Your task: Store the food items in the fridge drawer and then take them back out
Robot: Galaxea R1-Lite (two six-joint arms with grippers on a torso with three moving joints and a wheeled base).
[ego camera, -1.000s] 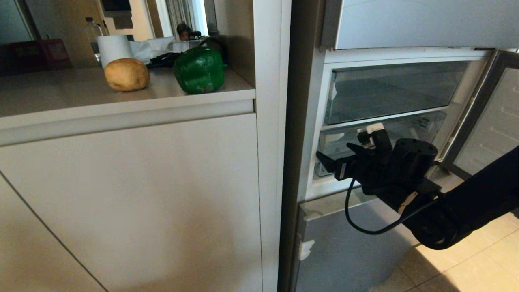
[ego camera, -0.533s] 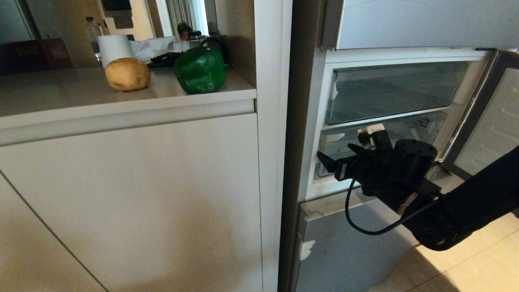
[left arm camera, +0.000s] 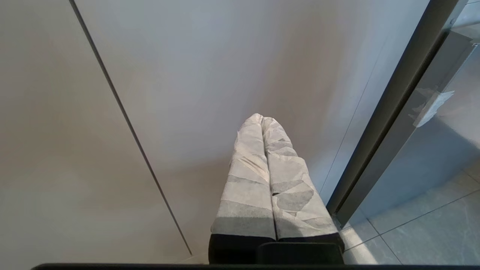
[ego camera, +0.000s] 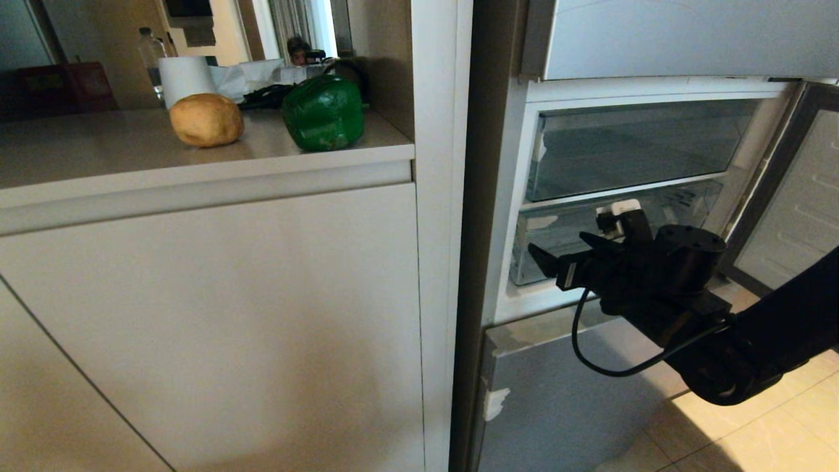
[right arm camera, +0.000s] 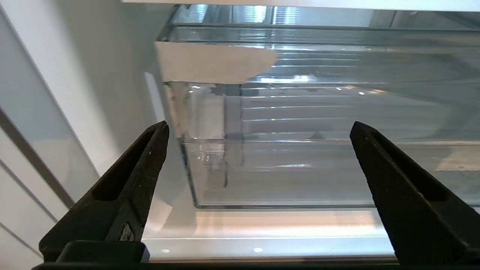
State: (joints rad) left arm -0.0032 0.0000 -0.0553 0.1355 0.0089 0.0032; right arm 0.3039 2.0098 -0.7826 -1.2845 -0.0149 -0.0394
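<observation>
The food items stand on the counter (ego camera: 118,154) at the left: a tan potato-like lump (ego camera: 206,120) and a green bell pepper (ego camera: 323,113). My right gripper (ego camera: 575,235) hovers open and empty in front of a clear ribbed bin (right arm camera: 318,120) low in the open fridge compartment; its black fingers (right arm camera: 138,168) flank the bin's front corner without touching. Under that compartment, the fridge drawer's blue-grey front (ego camera: 564,400) with white tape scraps sits pushed in. My left gripper (left arm camera: 262,117) is shut, its taped fingers pressed together, parked low by the cabinet front.
The compartment's door (ego camera: 786,190) stands open at the right. A second clear bin (ego camera: 629,147) sits above the lower one. A paper roll (ego camera: 185,77) and a bottle (ego camera: 151,56) stand behind the food. White cabinet front (ego camera: 229,314) at left, tiled floor (ego camera: 773,419) at lower right.
My right gripper has drifted slightly to the right in front of the lower clear bin, still open. The food items and the left arm have not moved.
</observation>
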